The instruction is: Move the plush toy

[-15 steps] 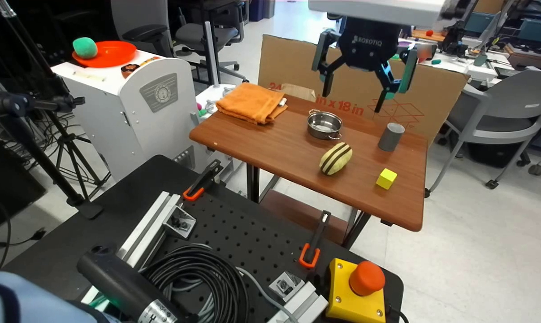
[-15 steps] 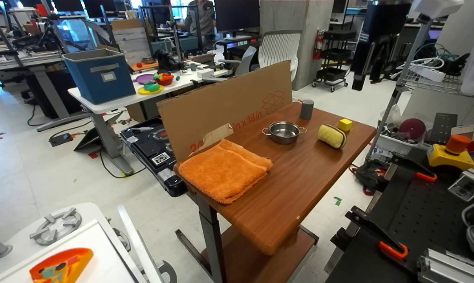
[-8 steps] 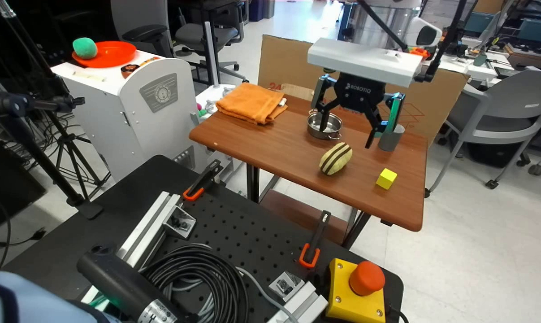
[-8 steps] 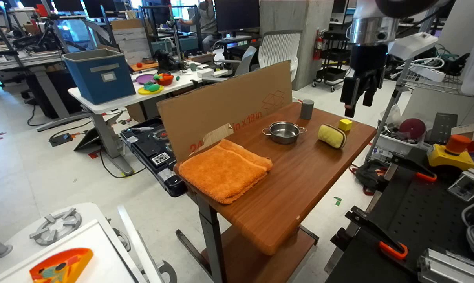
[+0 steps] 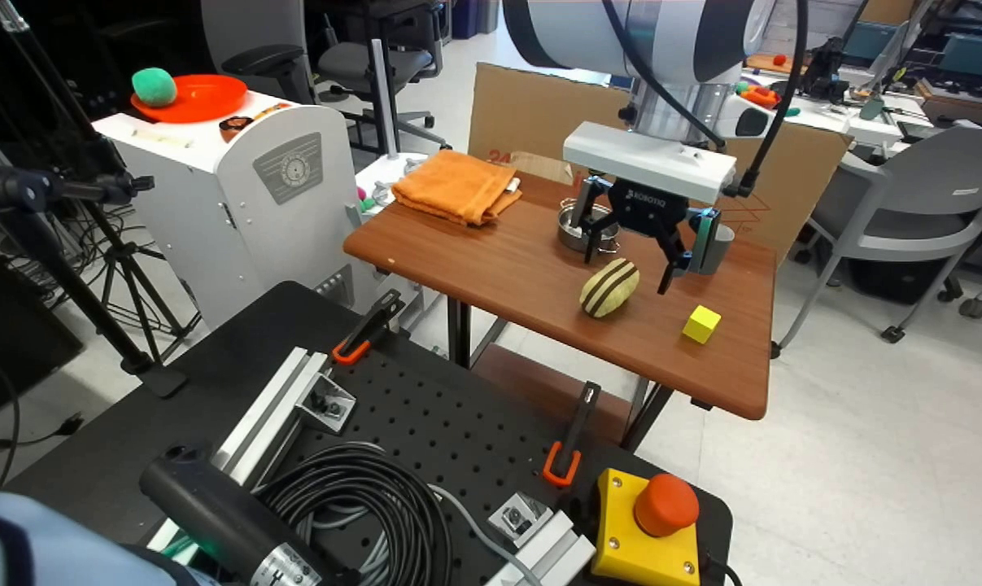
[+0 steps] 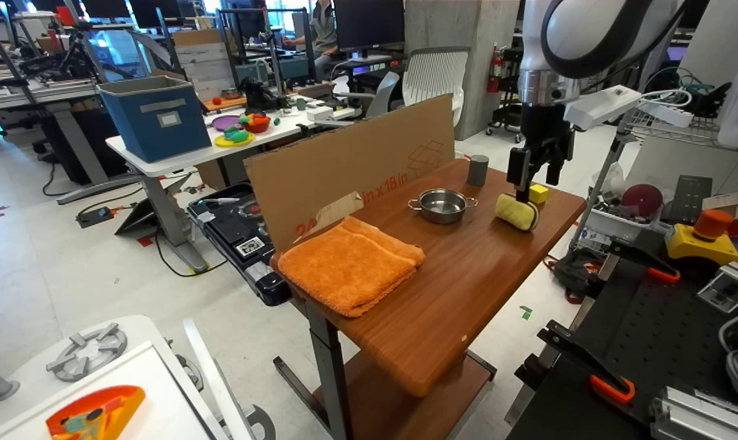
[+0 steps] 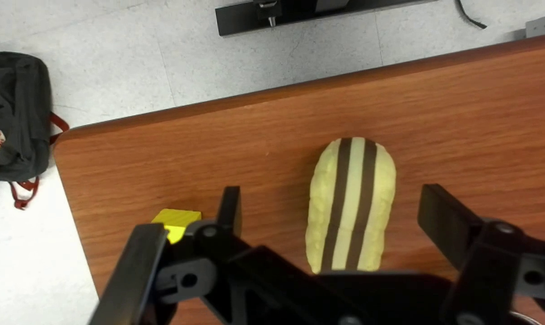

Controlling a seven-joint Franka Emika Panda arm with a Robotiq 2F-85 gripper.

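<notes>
As the wrist view shows, my black two-finger gripper [image 7: 333, 198] is spread wide, holding nothing; the yellow, dark-striped oval plush toy [image 7: 351, 203] appears between the fingertips [image 7: 444, 221], apart from both. In both exterior views, the toy lies on the brown wood-grain table [image 5: 474, 252] near the round metal bowl [image 6: 443, 215].

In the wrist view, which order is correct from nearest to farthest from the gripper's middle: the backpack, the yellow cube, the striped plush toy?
1. Striped plush toy, seen between the fingers.
2. Yellow cube, picture left, partly hidden by the gripper.
3. Backpack, at the picture's left edge, beyond the tabletop.
</notes>
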